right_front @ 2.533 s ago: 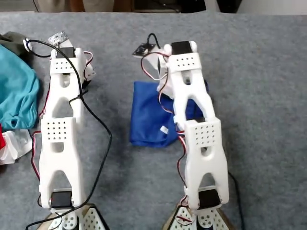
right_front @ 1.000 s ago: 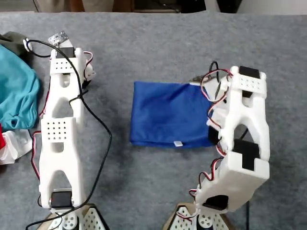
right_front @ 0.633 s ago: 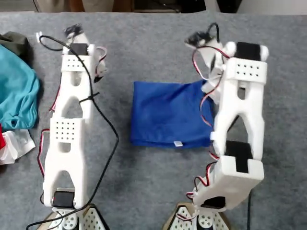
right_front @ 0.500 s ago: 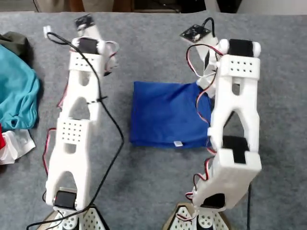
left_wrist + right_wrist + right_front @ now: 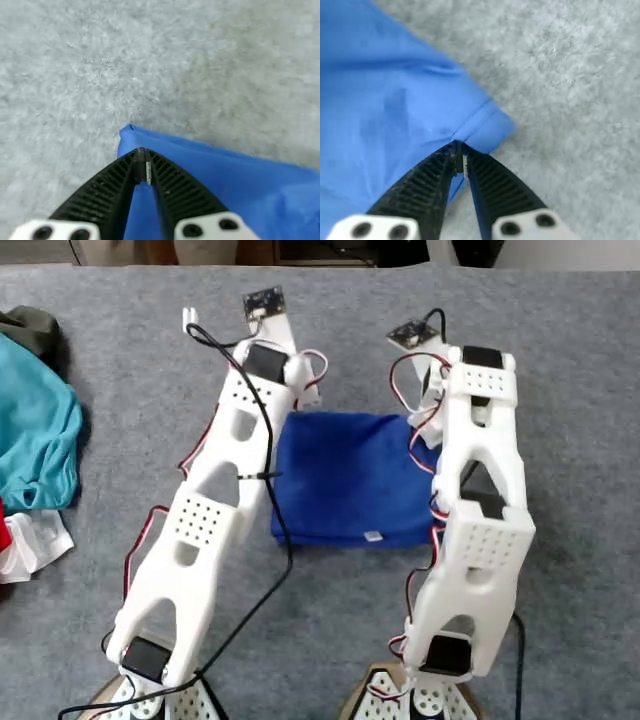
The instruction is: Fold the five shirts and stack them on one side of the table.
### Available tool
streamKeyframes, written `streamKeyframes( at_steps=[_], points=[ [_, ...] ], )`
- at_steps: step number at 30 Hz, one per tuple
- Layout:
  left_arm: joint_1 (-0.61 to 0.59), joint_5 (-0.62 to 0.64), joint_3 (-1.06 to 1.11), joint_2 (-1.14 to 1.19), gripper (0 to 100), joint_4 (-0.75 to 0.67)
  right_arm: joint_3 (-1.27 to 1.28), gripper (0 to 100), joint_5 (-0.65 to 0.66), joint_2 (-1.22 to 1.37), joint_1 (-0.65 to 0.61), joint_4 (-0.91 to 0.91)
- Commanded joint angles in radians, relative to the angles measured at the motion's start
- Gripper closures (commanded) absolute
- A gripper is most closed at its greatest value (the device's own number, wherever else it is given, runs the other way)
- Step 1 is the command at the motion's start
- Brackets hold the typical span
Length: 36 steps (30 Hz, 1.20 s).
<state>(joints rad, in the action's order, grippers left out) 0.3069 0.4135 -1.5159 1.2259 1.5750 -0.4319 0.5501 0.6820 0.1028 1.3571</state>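
A blue shirt (image 5: 345,480), folded into a rectangle, lies flat in the middle of the grey table. My left gripper (image 5: 300,398) is at its far left corner. In the left wrist view the shut fingertips (image 5: 141,167) sit over the blue shirt (image 5: 225,175) just behind that corner. My right gripper (image 5: 428,408) is at the far right corner. Its shut tips (image 5: 458,152) meet the blue shirt (image 5: 385,100) at the hem fold. I cannot tell whether either gripper pinches any cloth.
A teal shirt (image 5: 35,430) lies crumpled at the table's left edge. A dark green cloth (image 5: 30,325) lies behind it and a white and red one (image 5: 25,540) in front. Bare grey felt (image 5: 580,440) stretches to the right of the arms.
The left arm has swung right to the blue shirt's far left corner. The right arm, which had been over the shirt, has come down at the far right corner.
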Motion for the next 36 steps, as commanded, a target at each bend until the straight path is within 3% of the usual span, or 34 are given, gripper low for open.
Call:
streamKeyframes(
  at_steps=[1,11,19,27,31,36],
  points=[
    [0.005,0.012,-0.041,0.030,98,-0.051,-0.079,99.3,-0.008,0.024,0.024,-0.028],
    [-0.086,0.011,-0.051,0.074,98,-0.080,-0.156,99.3,-0.003,0.125,0.045,-0.003],
    [-0.094,0.006,-0.140,-0.028,98,-0.026,-0.335,99.3,-0.014,-0.033,-0.018,0.308],
    [-0.035,-0.084,-0.150,-0.199,98,0.193,-0.303,99.3,-0.041,-0.320,-0.021,0.425],
    [-0.020,-0.133,0.048,-0.292,98,0.192,-0.090,99.3,-0.041,-0.466,-0.021,0.422],
    [0.029,-0.160,0.430,-0.486,98,0.190,0.275,99.3,-0.040,-0.653,-0.015,0.279]
  ],
)
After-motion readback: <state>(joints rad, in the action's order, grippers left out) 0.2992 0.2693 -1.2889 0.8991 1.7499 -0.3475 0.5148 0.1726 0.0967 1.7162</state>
